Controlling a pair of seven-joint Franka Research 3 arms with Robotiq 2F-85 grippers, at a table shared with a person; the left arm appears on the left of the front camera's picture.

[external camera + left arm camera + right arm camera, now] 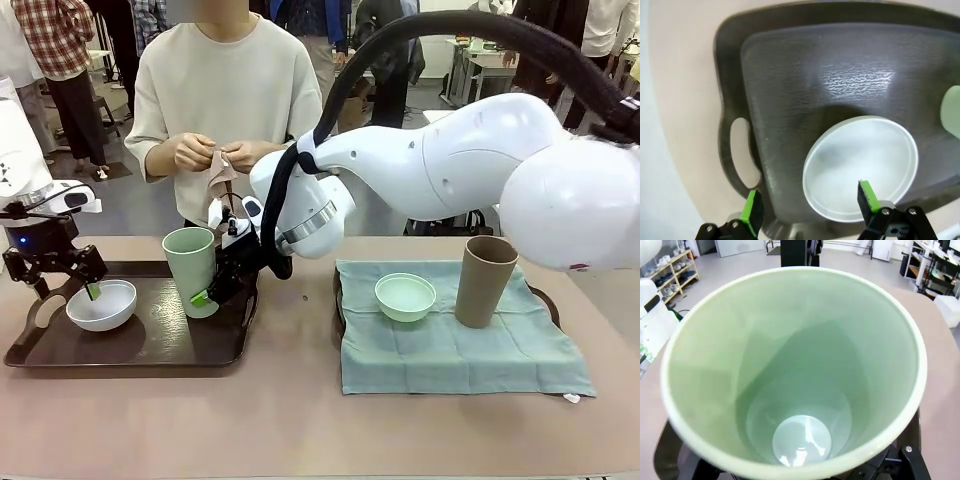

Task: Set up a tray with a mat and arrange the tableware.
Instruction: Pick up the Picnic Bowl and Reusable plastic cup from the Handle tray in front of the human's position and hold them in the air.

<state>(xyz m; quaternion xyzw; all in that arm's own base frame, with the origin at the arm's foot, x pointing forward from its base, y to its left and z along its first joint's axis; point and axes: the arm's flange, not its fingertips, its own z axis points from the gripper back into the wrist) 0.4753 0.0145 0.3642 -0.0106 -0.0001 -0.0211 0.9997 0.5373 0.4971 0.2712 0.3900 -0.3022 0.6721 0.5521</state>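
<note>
Left wrist view: pale green cup (952,111) cut off by the right edge. Right wrist view: its near rim just above the bottom edge. Front view: one finger of the right gripper (203,296) hidden behind the cup; second tray (546,298) mostly covered by the mat (450,345).

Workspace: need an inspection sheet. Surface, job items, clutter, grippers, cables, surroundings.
Surface: beige table; dark tray on the robot's left, second tray under a teal mat on its right.
Job's things: white bowl and pale green cup upright on the dark tray; mint bowl and taupe cup on the mat.
Clutter: nothing seen.
Grippers: left gripper open, over the white bowl's rim; right gripper open, jaws around the pale green cup's base, contact unclear.
Cables: black hose along the right arm, arcing above the table.
Surroundings: person at the far side, holding a cloth.
</note>
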